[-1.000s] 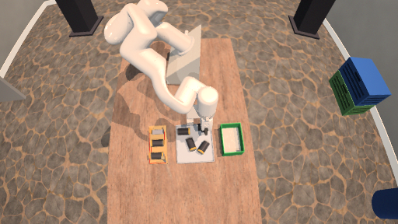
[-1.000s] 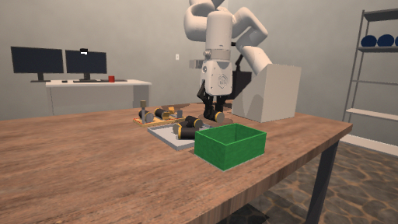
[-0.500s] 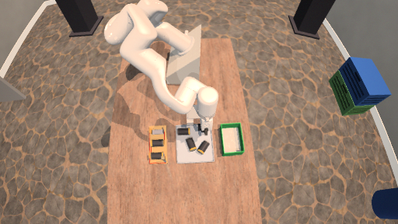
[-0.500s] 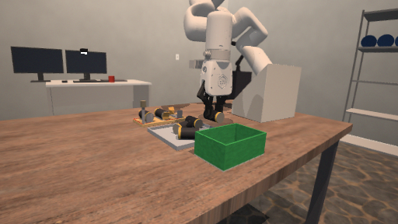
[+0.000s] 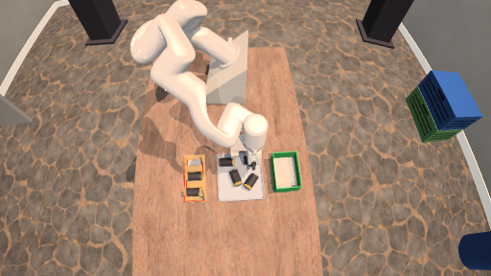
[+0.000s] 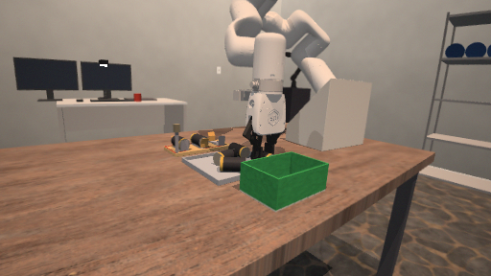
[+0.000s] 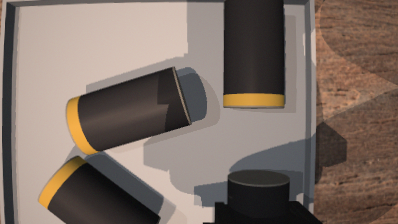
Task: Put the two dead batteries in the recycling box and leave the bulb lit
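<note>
My gripper point(image 5: 252, 164) point(image 6: 263, 149) is shut on a black battery point(image 7: 259, 187), held level and low over the right back corner of the grey tray point(image 5: 240, 194) point(image 6: 211, 171) point(image 7: 75, 50). Three black batteries with yellow ends lie loose in the tray: one point(image 5: 226, 162) point(image 7: 254, 50), a second point(image 5: 235, 177) point(image 7: 127, 110) and a third point(image 5: 250, 181) point(image 7: 95, 192). The orange holder board point(image 5: 187, 182) point(image 6: 188, 150) lies left of the tray with two batteries point(image 5: 194, 175) point(image 5: 193, 192) seated in it. The green recycling box point(image 5: 274, 172) point(image 6: 283, 184) stands upright right of the tray and looks empty.
A tall grey block point(image 5: 227, 72) point(image 6: 331, 112) stands at the back of the wooden table point(image 5: 216, 240) point(image 6: 96, 201), behind the arm. A desk with monitors point(image 6: 72, 74) and a shelf point(image 6: 460, 62) stand off the table.
</note>
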### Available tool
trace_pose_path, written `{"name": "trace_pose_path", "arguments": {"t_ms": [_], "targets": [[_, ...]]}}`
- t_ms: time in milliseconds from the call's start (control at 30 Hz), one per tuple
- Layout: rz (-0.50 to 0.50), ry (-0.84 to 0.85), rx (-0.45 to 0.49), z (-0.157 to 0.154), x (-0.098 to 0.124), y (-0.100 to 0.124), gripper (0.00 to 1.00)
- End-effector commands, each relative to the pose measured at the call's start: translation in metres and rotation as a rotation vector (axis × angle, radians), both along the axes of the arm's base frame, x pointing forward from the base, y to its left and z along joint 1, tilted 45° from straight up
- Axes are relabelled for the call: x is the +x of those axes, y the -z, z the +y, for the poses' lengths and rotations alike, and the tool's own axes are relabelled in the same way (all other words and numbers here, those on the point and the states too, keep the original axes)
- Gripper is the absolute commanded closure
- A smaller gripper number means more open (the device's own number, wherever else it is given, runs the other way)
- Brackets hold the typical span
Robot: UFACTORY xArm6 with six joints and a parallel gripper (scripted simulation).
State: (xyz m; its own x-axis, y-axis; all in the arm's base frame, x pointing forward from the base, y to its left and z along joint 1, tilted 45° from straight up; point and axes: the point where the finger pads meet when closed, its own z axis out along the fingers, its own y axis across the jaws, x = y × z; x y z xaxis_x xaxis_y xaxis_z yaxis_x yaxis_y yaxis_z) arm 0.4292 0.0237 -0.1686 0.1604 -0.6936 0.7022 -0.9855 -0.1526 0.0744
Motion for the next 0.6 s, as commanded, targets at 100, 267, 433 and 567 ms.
{"name": "trace_pose_path", "arguments": {"t_ms": [100, 267, 433, 567], "targets": [[-0.006, -0.003, 0.003, -0.0009, 0.0031, 0.0021, 0.72], [-0.006, -0.003, 0.003, -0.0009, 0.0031, 0.0021, 0.72], [-0.006, -0.003, 0.003, -0.0009, 0.0031, 0.0021, 0.49], [-0.006, -0.003, 0.003, -0.0009, 0.0031, 0.0021, 0.49]]}}
